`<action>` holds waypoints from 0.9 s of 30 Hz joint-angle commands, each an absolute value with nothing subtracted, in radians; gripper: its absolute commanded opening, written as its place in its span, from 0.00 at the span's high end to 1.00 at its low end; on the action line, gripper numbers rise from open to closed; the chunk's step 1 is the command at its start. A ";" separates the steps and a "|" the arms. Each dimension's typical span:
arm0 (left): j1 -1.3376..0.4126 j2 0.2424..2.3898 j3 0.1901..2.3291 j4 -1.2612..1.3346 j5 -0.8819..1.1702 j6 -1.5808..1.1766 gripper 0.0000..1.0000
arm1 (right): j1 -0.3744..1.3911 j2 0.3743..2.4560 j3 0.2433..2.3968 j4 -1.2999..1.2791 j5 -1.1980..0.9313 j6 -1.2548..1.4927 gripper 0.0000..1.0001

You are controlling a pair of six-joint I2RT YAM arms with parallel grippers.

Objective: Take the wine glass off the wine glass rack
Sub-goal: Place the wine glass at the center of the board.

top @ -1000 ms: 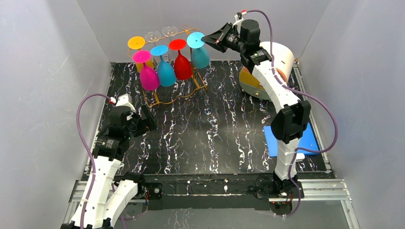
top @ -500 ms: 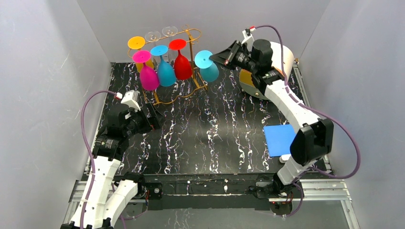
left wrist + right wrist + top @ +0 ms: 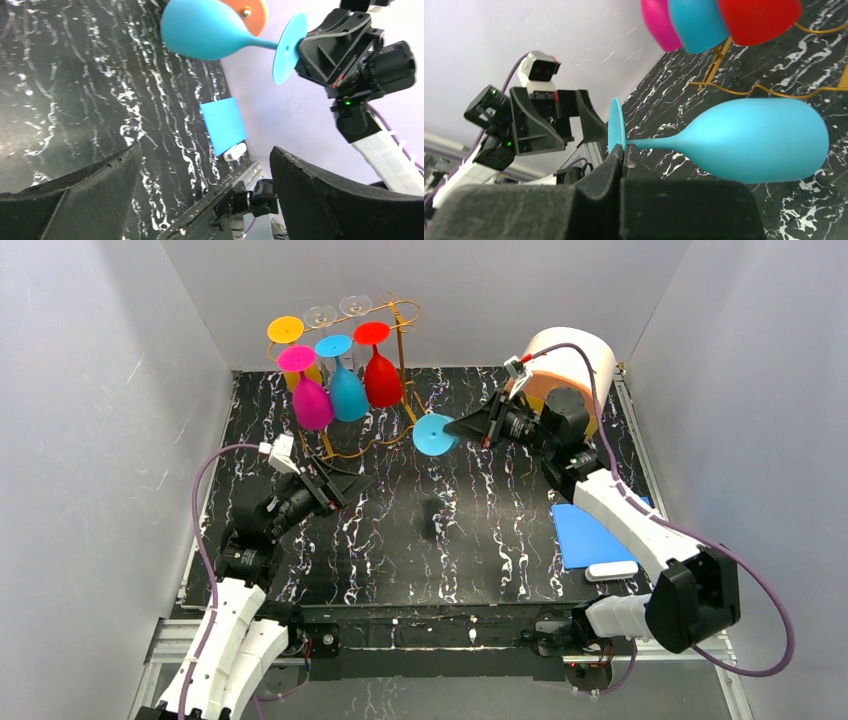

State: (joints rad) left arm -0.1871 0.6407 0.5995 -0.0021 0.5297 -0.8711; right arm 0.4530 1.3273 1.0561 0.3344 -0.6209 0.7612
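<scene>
Pale grey walls (image 3: 100,390) enclose a black tabletop (image 3: 480,540) (white-veined); even light.

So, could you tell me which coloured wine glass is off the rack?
The turquoise glass, held by its foot in the right fingers; the pink, blue and red glasses hang on the rack.

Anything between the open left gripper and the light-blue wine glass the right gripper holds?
Nothing: in the top view only bare marbled tabletop shows between the left gripper and the light-blue wine glass.
</scene>
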 commanded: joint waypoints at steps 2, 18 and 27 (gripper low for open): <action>-0.244 0.621 0.543 0.184 0.602 -1.004 0.06 | 0.542 1.213 0.999 0.443 -0.624 0.669 0.99; -0.590 0.803 0.636 0.323 0.385 -0.953 0.26 | 0.608 1.158 0.910 0.464 -0.610 0.702 0.99; -0.603 0.836 0.588 0.466 0.376 -1.015 0.53 | 0.609 1.204 0.906 0.557 -0.698 0.775 0.99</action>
State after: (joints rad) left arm -0.5941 0.8219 0.5991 0.3527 0.3981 -0.9855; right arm 0.6044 1.1912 0.9001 0.4301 -0.6430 0.7341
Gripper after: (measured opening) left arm 0.498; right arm 0.033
